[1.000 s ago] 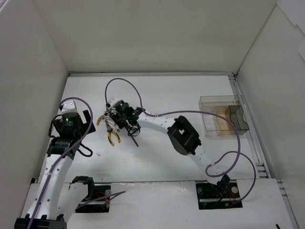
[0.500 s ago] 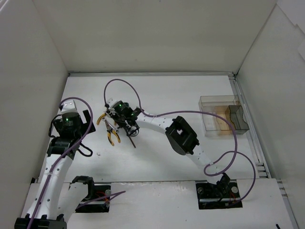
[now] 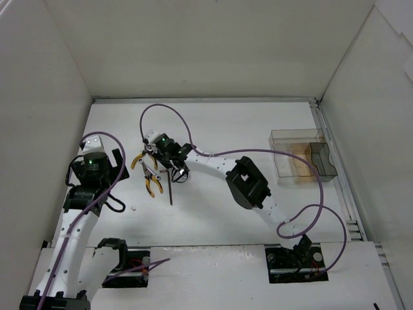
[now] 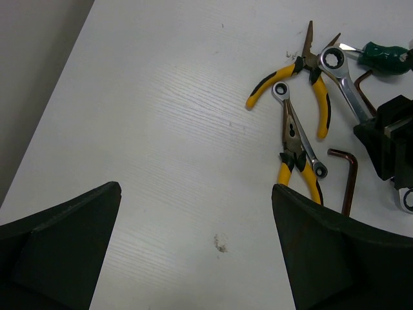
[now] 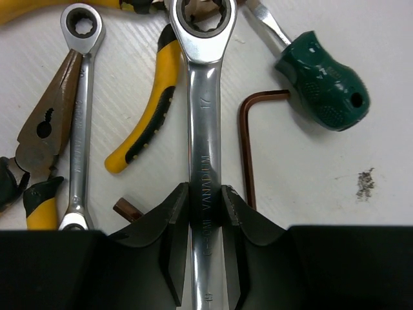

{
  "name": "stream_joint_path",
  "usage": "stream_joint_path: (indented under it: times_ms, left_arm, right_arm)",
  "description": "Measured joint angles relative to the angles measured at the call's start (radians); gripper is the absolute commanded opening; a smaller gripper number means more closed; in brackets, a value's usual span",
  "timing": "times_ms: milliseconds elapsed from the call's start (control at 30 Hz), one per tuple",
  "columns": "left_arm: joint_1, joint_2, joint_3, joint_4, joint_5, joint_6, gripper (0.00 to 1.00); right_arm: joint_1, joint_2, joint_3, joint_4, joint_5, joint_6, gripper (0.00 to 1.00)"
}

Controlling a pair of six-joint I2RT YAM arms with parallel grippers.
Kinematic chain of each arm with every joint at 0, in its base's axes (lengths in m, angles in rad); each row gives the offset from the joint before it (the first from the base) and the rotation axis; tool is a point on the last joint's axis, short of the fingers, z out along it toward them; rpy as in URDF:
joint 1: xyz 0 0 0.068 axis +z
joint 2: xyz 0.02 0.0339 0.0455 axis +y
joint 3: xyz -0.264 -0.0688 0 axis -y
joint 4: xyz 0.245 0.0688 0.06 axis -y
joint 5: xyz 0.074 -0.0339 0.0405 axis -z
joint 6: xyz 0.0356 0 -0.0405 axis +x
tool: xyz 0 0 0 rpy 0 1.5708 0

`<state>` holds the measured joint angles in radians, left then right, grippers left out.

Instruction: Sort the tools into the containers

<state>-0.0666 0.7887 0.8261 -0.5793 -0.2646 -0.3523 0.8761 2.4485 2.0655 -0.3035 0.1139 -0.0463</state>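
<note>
The tools lie in a cluster left of centre [image 3: 150, 171]. In the right wrist view my right gripper [image 5: 206, 206] is shut on the shaft of the large silver wrench [image 5: 205, 97]. Beside it lie a green-handled screwdriver [image 5: 322, 81], a dark hex key [image 5: 246, 148], a small silver wrench [image 5: 80, 116] and yellow-handled pliers [image 5: 145, 123]. The left wrist view shows two yellow pliers [image 4: 316, 84] [image 4: 293, 155] and a hex key [image 4: 348, 177]. My left gripper [image 4: 195, 194] is open and empty over bare table, left of the tools. The clear containers [image 3: 290, 161] stand at the far right.
A darker bin [image 3: 321, 161] sits against the clear one by the right wall. A tiny scuff mark [image 3: 132, 208] lies near the left arm. White walls enclose the table on three sides. Purple cables loop over both arms.
The thin bar sticking out below my right gripper has swung from slanting right to pointing straight toward the near edge. The right wrist shifted slightly. The left arm has not moved.
</note>
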Motion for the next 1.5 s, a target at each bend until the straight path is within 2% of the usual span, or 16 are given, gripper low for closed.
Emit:
stream_joint_path:
  times_ms: [200,400,633,800,1067,1500]
  left_arm:
    - [0.0,-0.003,0.0,0.0,-0.003,0.0,1.0]
    - [0.0,-0.007,0.0,0.0,-0.003,0.0,1.0]
    - [0.0,-0.01,0.0,-0.002,-0.006,0.0,1.0]
    - [0.0,-0.01,0.0,-0.003,-0.006,0.0,1.0]
    - [0.0,-0.007,0.0,-0.007,-0.007,0.0,1.0]
    - [0.0,0.021,0.0,-0.008,-0.014,0.0,1.0]
  right_arm:
    - [-0.027,-0.073,0.0,-0.022,0.014,-0.005,0.0]
    - [-0.101,-0.307,-0.101,-0.008,0.051,0.122,0.0]
    - [-0.337,-0.647,-0.362,0.056,0.138,0.379,0.0]
    - [-0.534,-0.79,-0.536,0.061,0.24,0.541,0.0]
    - [-0.705,-0.851,-0.672,0.047,0.388,0.746,0.0]
    - [-0.897,-0.796,-0.702,0.05,0.494,0.993,0.0]
